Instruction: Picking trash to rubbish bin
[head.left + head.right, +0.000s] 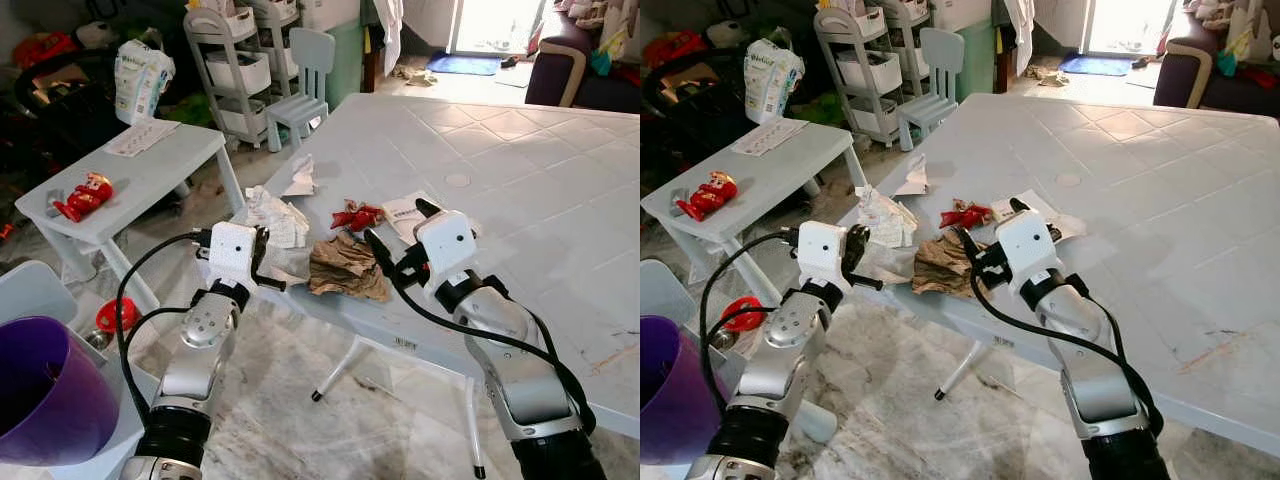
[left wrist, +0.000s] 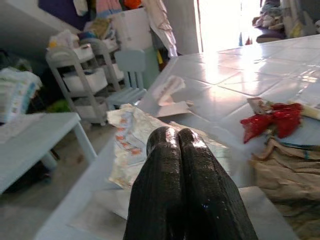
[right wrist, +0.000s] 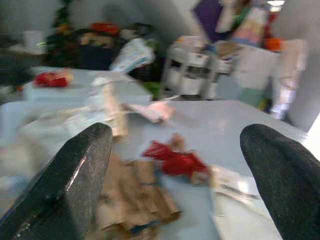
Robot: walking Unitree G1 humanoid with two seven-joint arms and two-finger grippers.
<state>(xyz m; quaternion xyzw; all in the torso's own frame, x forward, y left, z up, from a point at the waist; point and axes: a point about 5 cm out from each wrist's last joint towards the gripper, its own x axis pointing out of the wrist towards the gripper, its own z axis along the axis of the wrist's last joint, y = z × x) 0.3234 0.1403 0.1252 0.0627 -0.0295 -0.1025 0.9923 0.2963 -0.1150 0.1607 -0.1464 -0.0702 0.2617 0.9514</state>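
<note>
Crumpled brown paper (image 1: 347, 268), creased and flattened, at the near corner of the white table (image 1: 520, 170), beside red wrappers (image 1: 355, 215) and white scraps (image 1: 275, 220). Right gripper (image 1: 398, 232) above it, fingers wide apart, empty. Left gripper (image 1: 262, 262) at the table's edge, fingers pressed together on nothing. Purple bin (image 1: 45, 395) cut off at frame edge.

The pale tiled table (image 1: 520, 170) bears crumpled brown paper (image 1: 346, 266), red wrappers (image 1: 355, 216) and white papers (image 1: 275, 216).
</note>
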